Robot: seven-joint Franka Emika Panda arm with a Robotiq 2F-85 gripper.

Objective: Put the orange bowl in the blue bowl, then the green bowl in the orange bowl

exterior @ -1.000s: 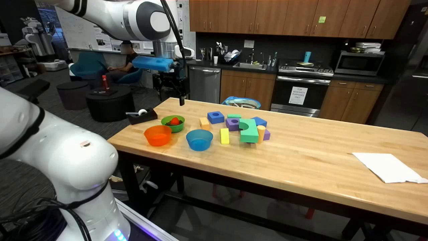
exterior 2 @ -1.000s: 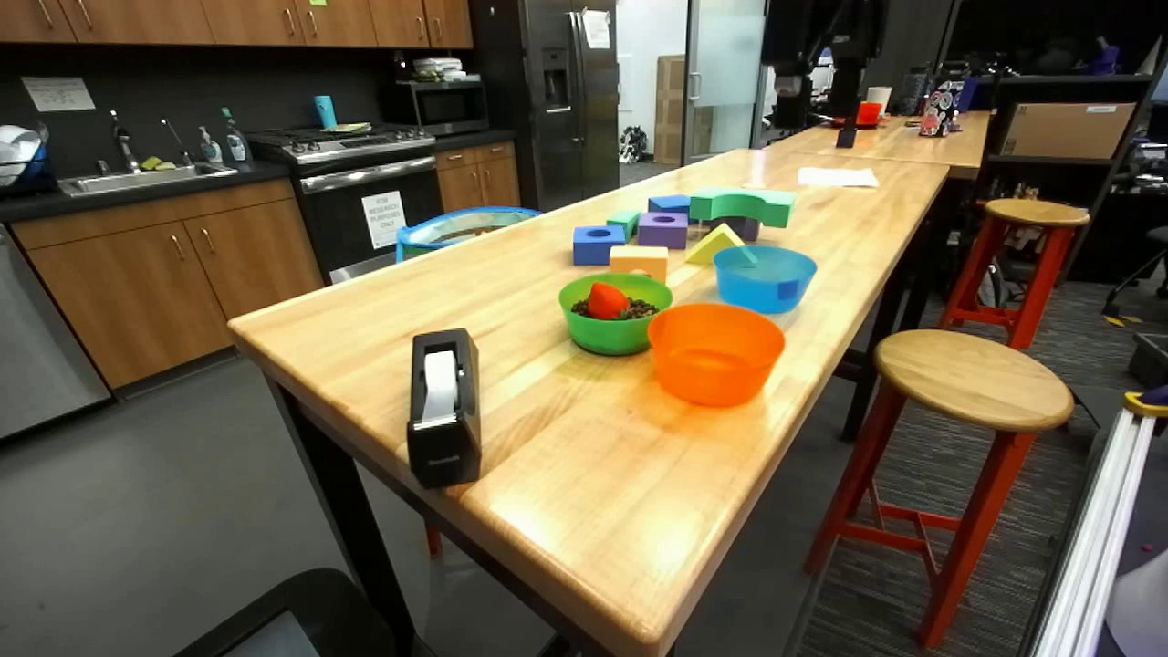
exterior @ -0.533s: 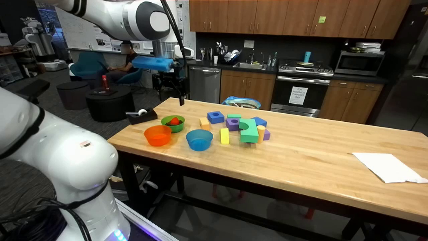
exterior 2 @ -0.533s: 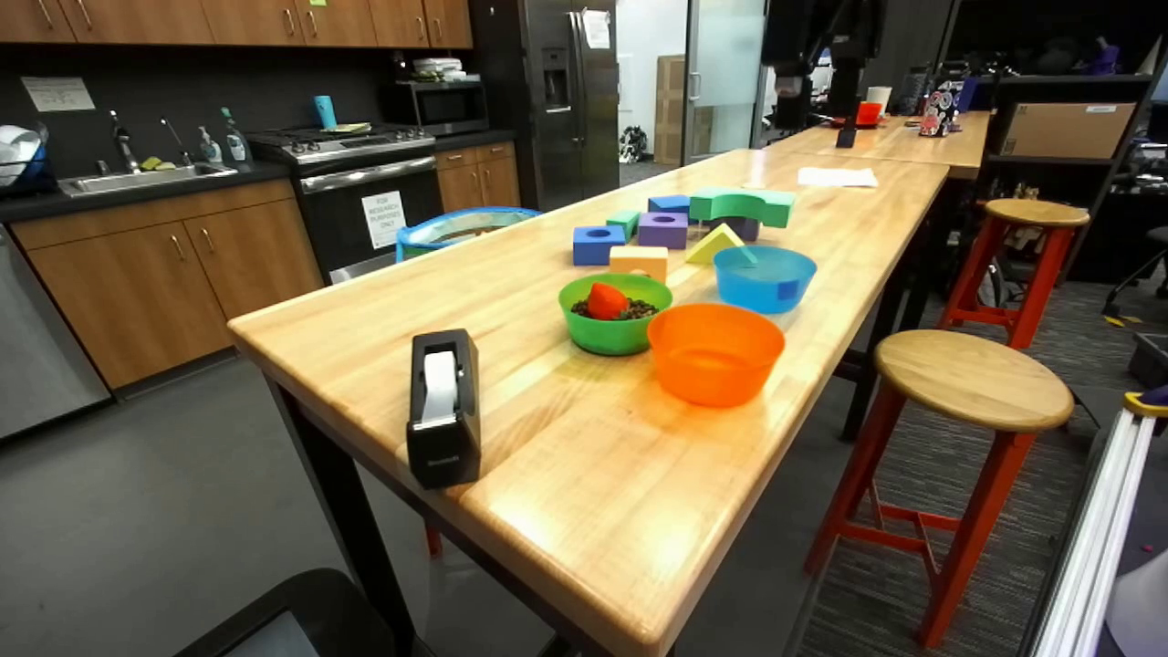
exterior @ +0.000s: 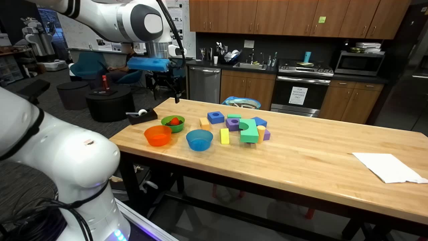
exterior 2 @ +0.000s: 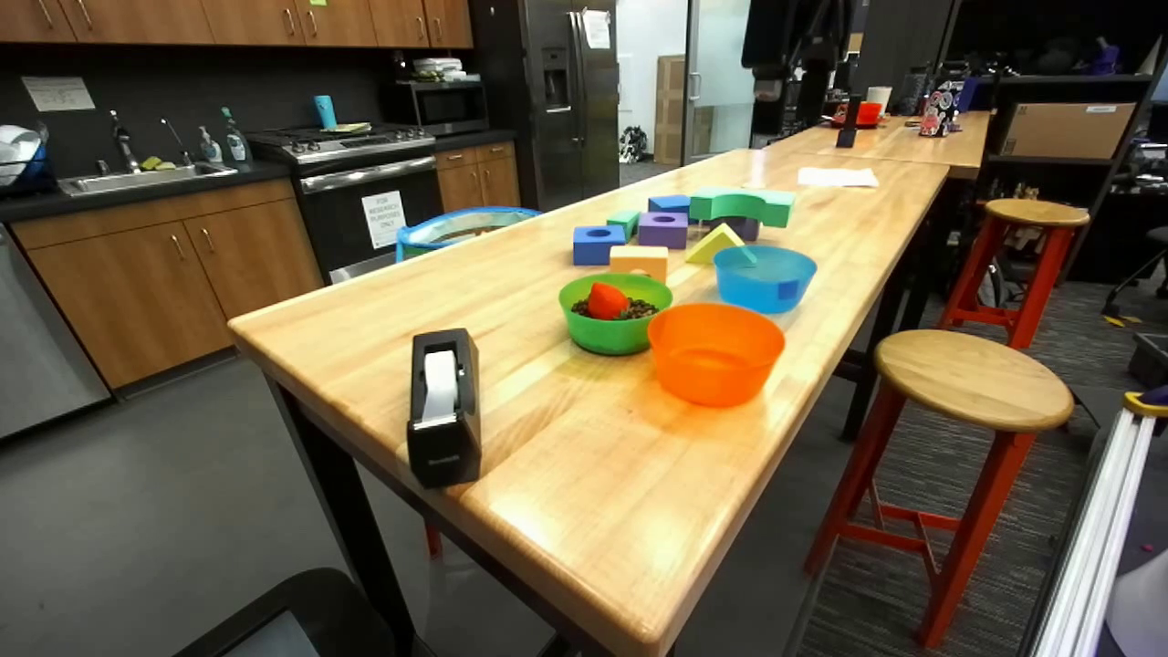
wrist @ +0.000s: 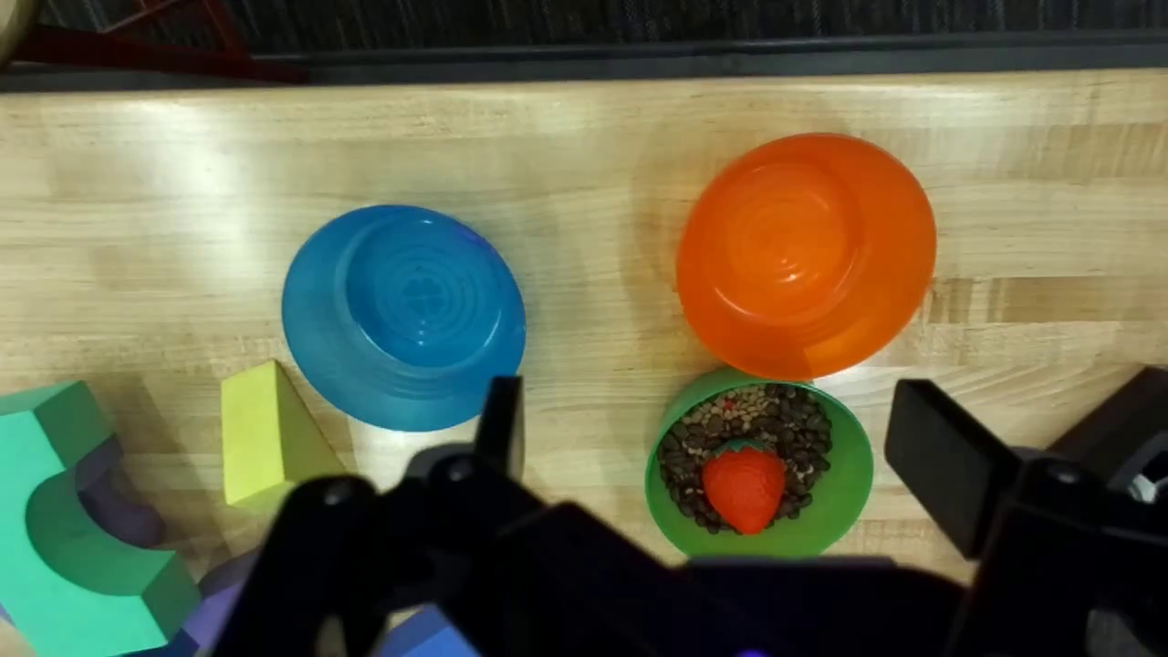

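The orange bowl (wrist: 803,255), the blue bowl (wrist: 401,319) and the green bowl (wrist: 835,511) stand apart from any stack on the wooden table, upright. Inside the green bowl lie a red strawberry (wrist: 744,488) and dark and pale beans. Its rim sits close against the orange bowl (exterior 2: 716,360); whether they touch I cannot tell. The blue bowl (exterior: 199,140) stands by itself beside the orange one. My gripper (wrist: 716,424) hangs high above the table, open and holding nothing. From the wrist, the green bowl appears between its fingers, well below them.
Several foam blocks, among them a green arch (exterior: 249,132), a yellow wedge (exterior: 224,136) and an orange block (exterior 2: 639,262), lie near the blue bowl. A black tape dispenser (exterior 2: 444,406) sits at the table's end. White paper (exterior: 388,165) lies farther along the table.
Over the last half second my arm and gripper have shifted slightly to the left in both exterior views. The gripper has stayed open, and the bowls and blocks have not moved.
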